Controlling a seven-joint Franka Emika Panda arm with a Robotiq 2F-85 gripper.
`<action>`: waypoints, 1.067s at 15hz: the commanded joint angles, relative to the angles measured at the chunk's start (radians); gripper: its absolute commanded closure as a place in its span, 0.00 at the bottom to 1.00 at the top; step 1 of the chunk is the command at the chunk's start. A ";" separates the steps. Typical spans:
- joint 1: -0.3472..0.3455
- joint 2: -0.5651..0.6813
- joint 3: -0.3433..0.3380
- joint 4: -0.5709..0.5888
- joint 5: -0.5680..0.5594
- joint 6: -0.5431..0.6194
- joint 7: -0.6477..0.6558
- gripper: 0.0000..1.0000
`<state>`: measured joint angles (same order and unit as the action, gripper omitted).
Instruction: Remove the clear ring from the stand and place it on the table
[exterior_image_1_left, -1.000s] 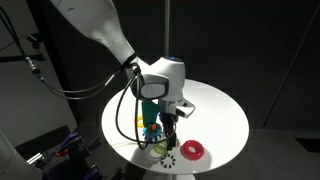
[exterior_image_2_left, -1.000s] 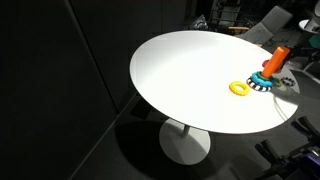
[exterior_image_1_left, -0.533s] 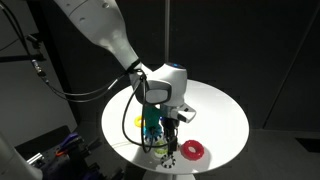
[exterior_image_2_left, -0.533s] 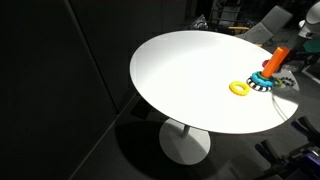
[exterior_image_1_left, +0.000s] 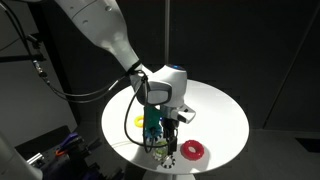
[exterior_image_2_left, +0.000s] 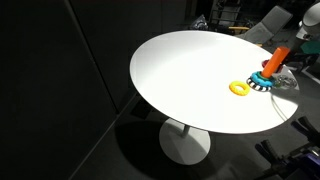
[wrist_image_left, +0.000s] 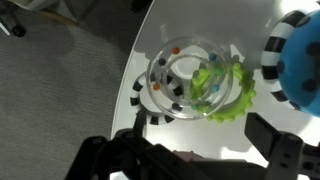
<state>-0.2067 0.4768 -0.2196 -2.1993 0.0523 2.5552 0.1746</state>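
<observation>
Tool (wrist_image_left: 197, 150) jaws apart; clear ring (wrist_image_left: 163, 92) seemingly just ahead.

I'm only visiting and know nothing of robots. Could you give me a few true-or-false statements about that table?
1. A yellow ring lies on the table, apart from the stand. True.
2. The red ring sits around the stand's peg. False: it lies flat on the table.
3. The table is square and dark. False: it is round and white.
4. The gripper has its fingers spread apart. True.
</observation>
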 joint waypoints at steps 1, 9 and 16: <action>0.006 -0.018 -0.003 0.009 -0.016 -0.055 -0.023 0.00; 0.030 -0.101 -0.020 -0.024 -0.083 -0.143 -0.023 0.00; 0.047 -0.212 -0.022 -0.047 -0.145 -0.230 -0.020 0.00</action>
<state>-0.1724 0.3363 -0.2373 -2.2197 -0.0614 2.3815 0.1535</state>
